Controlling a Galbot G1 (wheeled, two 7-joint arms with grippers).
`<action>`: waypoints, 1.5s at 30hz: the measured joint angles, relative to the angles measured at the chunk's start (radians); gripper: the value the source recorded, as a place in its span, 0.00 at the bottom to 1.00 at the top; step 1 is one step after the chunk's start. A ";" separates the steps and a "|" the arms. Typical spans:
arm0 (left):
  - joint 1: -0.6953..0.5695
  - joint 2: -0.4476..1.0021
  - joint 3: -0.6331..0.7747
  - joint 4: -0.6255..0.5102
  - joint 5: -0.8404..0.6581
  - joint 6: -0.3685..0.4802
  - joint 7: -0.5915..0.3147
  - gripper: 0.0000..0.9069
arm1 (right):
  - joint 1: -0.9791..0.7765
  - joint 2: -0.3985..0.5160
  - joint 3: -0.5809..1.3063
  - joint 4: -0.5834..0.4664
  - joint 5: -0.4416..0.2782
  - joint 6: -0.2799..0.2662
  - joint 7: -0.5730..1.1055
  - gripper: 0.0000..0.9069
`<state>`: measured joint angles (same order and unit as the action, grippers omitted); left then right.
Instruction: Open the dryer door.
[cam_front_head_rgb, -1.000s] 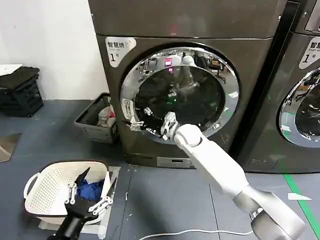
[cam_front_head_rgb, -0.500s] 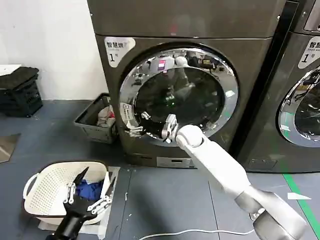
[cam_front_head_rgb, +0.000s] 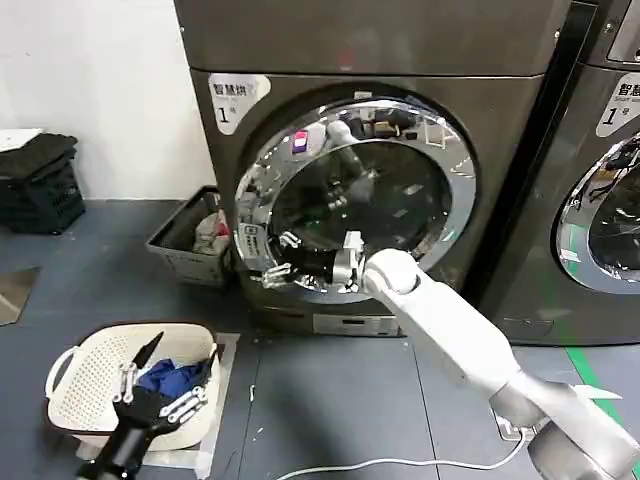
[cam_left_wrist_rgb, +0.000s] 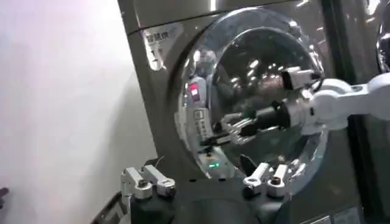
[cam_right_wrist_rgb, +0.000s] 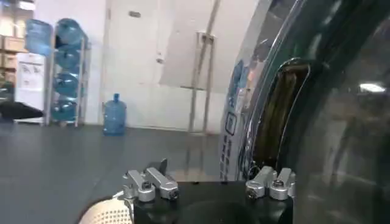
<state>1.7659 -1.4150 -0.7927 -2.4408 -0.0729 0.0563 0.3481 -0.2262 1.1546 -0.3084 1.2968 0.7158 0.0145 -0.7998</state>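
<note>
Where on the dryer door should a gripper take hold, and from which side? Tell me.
Grip the dryer door at the left edge of its chrome ring, coming in from the front-right. That edge already stands off the cabinet, so the hinge looks to be on the right. The right gripper is at that edge now; the left gripper hangs over the laundry basket.

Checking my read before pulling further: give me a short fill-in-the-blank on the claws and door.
1. The round chrome-ringed dark glass dryer door is being worked by the ____ claw.
2. That claw sits at the door's ____ edge in the head view.
3. The left claw hovers over the white perforated plastic ____.

Answers: right; left; basket
</note>
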 joint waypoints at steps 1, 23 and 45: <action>-0.003 0.002 -0.004 0.002 -0.004 0.002 0.000 1.00 | 0.001 -0.007 -0.007 0.003 0.016 0.013 -0.014 1.00; -0.117 0.074 -0.026 0.051 -0.116 0.038 0.018 1.00 | -0.020 -0.124 -0.022 0.081 0.132 0.081 -0.298 1.00; -0.267 0.268 -0.052 0.220 -0.329 0.030 0.177 1.00 | -0.106 -0.261 0.046 0.220 0.181 0.108 -0.535 1.00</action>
<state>1.4984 -1.1467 -0.8450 -2.2205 -0.4018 0.0865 0.5247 -0.3320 0.8933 -0.2627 1.5170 0.8967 0.1229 -1.3349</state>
